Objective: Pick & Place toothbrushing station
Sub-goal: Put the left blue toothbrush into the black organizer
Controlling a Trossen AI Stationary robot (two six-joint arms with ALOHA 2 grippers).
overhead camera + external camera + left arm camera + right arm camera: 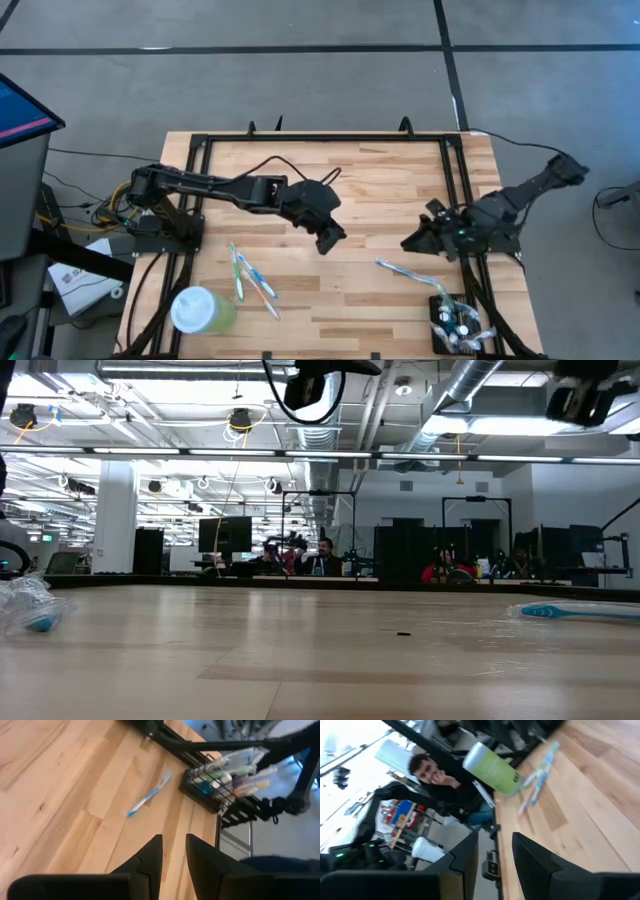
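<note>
My left gripper [331, 240] hangs over mid-table, fingers slightly parted and empty, my right gripper [413, 241] moves empty over the right part of the table, and the station [452, 322] sits untouched at the near right corner, so the pick is all ahead.

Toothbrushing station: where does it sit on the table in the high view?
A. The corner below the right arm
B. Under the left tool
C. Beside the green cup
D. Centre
A: the toothbrushing station stands at the table's corner below the right arm, far from the green cup.
</note>
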